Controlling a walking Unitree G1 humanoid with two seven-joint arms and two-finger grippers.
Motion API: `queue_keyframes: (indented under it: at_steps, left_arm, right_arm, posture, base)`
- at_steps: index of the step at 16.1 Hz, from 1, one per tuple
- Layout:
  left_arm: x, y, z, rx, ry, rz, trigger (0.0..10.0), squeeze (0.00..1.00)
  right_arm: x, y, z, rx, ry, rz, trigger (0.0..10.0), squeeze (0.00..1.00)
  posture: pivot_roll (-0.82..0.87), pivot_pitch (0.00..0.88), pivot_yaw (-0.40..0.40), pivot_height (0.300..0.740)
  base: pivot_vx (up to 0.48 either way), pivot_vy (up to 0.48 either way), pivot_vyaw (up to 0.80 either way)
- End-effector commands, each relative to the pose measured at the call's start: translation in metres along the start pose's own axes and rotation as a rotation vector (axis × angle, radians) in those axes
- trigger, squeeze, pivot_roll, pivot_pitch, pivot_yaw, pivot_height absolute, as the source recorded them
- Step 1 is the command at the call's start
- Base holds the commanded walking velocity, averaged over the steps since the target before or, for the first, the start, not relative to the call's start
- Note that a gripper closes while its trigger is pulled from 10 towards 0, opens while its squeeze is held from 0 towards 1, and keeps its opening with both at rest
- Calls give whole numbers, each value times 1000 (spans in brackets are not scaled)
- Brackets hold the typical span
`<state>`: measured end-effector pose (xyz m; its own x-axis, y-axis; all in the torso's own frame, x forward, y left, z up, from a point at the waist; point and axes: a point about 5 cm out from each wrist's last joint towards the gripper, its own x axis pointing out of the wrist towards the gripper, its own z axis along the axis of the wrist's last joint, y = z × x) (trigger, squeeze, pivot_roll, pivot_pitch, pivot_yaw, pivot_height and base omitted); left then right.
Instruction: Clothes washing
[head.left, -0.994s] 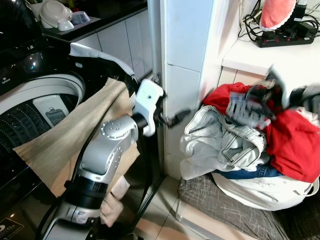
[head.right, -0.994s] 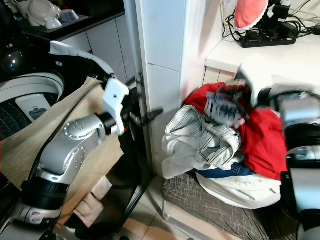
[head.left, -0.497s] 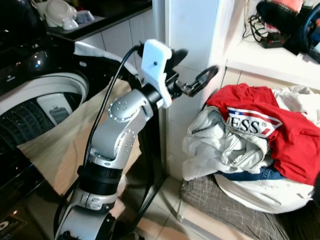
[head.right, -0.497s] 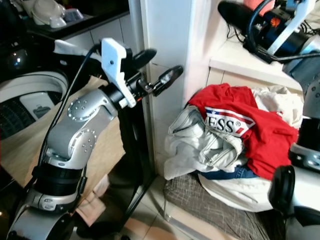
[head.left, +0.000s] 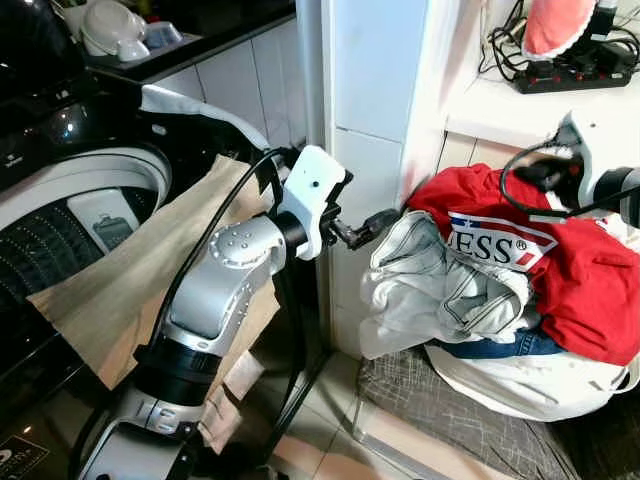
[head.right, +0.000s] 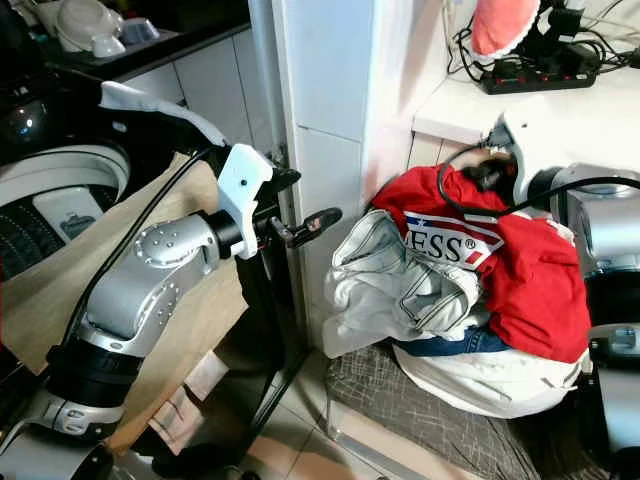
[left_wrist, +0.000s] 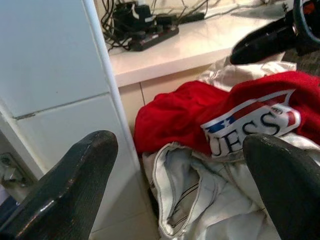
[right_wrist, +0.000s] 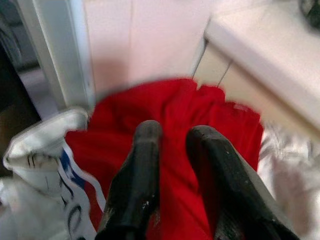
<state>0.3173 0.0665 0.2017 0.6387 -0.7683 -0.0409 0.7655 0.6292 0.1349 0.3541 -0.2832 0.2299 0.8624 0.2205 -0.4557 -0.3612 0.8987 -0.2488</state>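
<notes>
Red T-shirt (head.left: 570, 270) tops the laundry pile beside the tiled pillar (head.left: 370, 120), print face-up, long axis slanting floorward. Right gripper (right_wrist: 170, 150) hovers above it, fingers nearly closed, empty; left gripper (left_wrist: 175, 165) spread wide. Risk: grab snags white jeans (head.left: 440, 295), dragging the pile.
</notes>
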Motion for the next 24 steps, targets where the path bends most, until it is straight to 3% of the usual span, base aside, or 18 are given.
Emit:
queue_keyframes:
  at_steps: [1,4,8,14,19,24]
  left_arm:
    - [-1,2,-1,2,18,0,10000,0]
    - [-2,3,1,23,40,-38,10000,0]
    - [0,-2,9,40,42,-109,10000,0]
    - [-2,-11,10,32,30,-144,10000,0]
    - [-4,-11,11,36,31,-146,10000,0]
    - [-5,-12,11,39,35,-148,10000,0]
  right_arm:
    - [0,-2,5,-23,4,0,10000,1000]
    - [7,-10,12,-60,58,43,10000,1000]
    - [-3,-11,47,19,-12,238,10000,1000]
    - [-5,-12,45,-92,89,337,10000,1000]
    - [2,-15,36,-148,109,265,10000,1000]
    - [3,-18,39,-126,59,229,10000,1000]
  posture:
    - [-89,0,99,740]
    - [-76,0,107,740]
    - [-81,24,98,740]
    - [-85,39,86,740]
    - [-78,37,85,740]
    - [-75,37,77,740]
  base:
    - [0,0,0]
    - [0,0,0]
    - [0,0,0]
    - [0,0,0]
    - [0,0,0]
    - [0,0,0]
